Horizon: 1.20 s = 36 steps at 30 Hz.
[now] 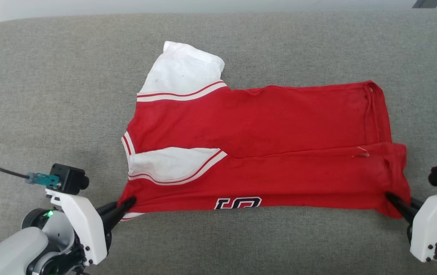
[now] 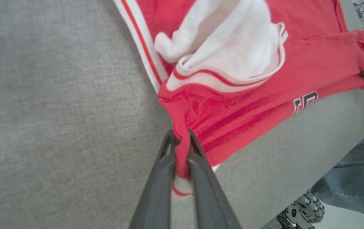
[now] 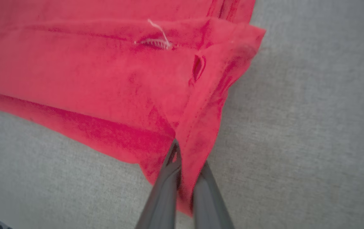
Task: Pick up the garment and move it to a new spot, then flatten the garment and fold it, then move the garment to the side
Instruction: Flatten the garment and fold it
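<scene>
Garment (image 1: 264,133) on grey fabric worktop (image 1: 50,95), pinched at both near corners.

Spread sideways around the middle of the worktop, collar end left and hem right, near long edge folded over the body. One white sleeve (image 1: 172,162) lying on top of the red cloth near the left end; far sleeve (image 1: 184,70) sticking out toward far-left. Gripped at the near-left corner by left hand (image 1: 128,202), fingers closed on red cloth and striped trim. Gripped at the near-right hem corner by right hand (image 1: 390,198), closed on a bunch of cloth. Number print (image 1: 237,202) cut off at the near fold, between the hands. Loose white thread (image 1: 361,152) beside the hem seam. Past the worktop's edge in the left wrist view, leg in blue jeans (image 2: 350,175), well apart from the garment.
</scene>
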{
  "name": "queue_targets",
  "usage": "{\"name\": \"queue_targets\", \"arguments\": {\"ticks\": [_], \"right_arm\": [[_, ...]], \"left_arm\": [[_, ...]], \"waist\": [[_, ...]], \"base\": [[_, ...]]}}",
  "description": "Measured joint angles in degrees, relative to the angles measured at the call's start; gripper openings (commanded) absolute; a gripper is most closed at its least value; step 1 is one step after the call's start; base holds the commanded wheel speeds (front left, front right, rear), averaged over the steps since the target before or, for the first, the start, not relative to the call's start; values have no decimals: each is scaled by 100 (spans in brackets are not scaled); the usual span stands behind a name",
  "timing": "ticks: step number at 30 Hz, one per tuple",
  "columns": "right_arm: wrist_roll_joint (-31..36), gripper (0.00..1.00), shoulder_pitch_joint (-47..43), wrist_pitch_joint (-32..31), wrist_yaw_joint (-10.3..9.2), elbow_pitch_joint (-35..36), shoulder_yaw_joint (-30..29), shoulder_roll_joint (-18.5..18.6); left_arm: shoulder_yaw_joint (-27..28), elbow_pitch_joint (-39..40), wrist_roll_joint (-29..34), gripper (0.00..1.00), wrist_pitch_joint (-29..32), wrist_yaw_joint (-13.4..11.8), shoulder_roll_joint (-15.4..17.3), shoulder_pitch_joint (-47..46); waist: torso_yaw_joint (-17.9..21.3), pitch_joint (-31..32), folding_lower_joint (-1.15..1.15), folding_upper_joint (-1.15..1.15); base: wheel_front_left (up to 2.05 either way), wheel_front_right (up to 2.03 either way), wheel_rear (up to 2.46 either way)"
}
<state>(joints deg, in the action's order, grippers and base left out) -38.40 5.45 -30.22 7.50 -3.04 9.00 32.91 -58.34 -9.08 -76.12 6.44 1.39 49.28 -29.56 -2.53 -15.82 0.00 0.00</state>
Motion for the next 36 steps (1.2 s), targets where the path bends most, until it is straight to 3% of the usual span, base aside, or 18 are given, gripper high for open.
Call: {"name": "queue_targets", "arguments": {"ticks": [1,2,3,8,14,17,23,29,36], "right_arm": [[105,100,-51,30,0,90,-165,-124],[233,100,-91,55,0,182,-316,-246],[391,100,-139,58,0,265,-472,-347],[1096,100,-221,371,-1,873,-968,-913],[1668,100,35,1539,-1,1089,-1026,-1526],[1880,100,185,2147,-1,964,-739,-1748],[2061,100,528,3167,0,580,-399,-2151],[2083,100,764,3704,0,181,-281,-2361],[1958,100,919,3815,0,-75,-87,-2466]], "left_arm": [[22,51,15,43,-64,-51,23,15],[40,98,59,79,-130,-101,46,18],[78,137,67,100,-189,-157,76,19],[281,348,167,100,-410,-448,252,-30],[687,267,427,100,-893,-731,214,-500],[1001,-23,238,100,-1180,-605,-96,-821],[1267,-1136,470,100,-1391,-294,-312,-1748],[1223,-2323,645,100,-896,-132,-439,-2689],[813,-3521,751,100,757,-87,-466,-3340]], "waist": [[8,-4,0,0],[14,-4,0,0],[20,-3,0,0],[124,-34,0,0],[424,-113,0,0],[645,-185,0,0],[1179,-390,0,0],[1723,-660,0,0],[2157,-968,0,0]], "base": [[0,0,0],[0,0,0],[0,0,0],[0,0,0],[0,0,0],[0,0,0],[0,0,0],[0,0,0],[0,0,0]]}}
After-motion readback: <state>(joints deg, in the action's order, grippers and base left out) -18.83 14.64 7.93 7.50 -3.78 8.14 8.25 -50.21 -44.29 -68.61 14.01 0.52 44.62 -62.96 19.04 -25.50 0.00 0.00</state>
